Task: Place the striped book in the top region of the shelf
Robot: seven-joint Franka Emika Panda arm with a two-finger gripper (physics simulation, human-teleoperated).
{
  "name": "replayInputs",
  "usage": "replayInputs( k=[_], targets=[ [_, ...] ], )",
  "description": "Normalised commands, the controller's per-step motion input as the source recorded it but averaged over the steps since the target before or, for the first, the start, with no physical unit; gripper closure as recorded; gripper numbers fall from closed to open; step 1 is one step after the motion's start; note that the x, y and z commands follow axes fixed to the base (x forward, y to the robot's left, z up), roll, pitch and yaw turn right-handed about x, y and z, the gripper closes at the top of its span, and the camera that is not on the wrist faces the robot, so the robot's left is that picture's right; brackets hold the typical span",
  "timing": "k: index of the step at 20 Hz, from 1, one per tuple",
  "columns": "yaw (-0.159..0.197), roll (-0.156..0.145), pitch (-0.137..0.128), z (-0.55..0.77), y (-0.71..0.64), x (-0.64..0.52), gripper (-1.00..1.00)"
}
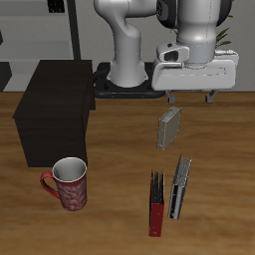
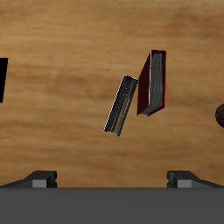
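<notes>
The striped book (image 1: pixel 169 127) shows as a thin, finely striped grey slab near the table's front edge, in both views. My gripper (image 1: pixel 190 98) hangs high and well behind it, with a plain grey book below one finger. The jaws stand wide apart and hold nothing. In the wrist view the fingertips (image 2: pixel 39 178) frame bare wood and the striped book is in view. The shelf (image 1: pixel 58 112), a large dark boxy cabinet, stands at the table's back, well to the side of the gripper.
A red book (image 1: pixel 156 204) (image 2: pixel 153 83) and the striped book (image 1: pixel 180 187) (image 2: pixel 121 105) stand side by side near the front edge. A red patterned mug (image 1: pixel 68 184) stands in front of the shelf. A dark thing (image 2: pixel 3 79) cuts the wrist view's edge.
</notes>
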Motion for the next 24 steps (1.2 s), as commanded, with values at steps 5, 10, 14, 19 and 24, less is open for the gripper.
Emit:
replayInputs(
  k=[5, 10, 14, 19, 24],
  targets=[
    [-0.021, -0.01, -0.01, -0.03, 0.04, 0.2, -1.0],
    [-0.012, -0.018, -0.02, -0.1, -0.1, 0.24, -1.0],
    [-0.011, -0.011, 0.018, -0.25, -0.07, 0.16, -1.0],
    [0.011, 0.004, 0.013, -0.4, -0.01, 0.15, -1.0],
    [-0.008, -0.005, 0.008, -0.26, -0.01, 0.15, -1.0]
  ],
)
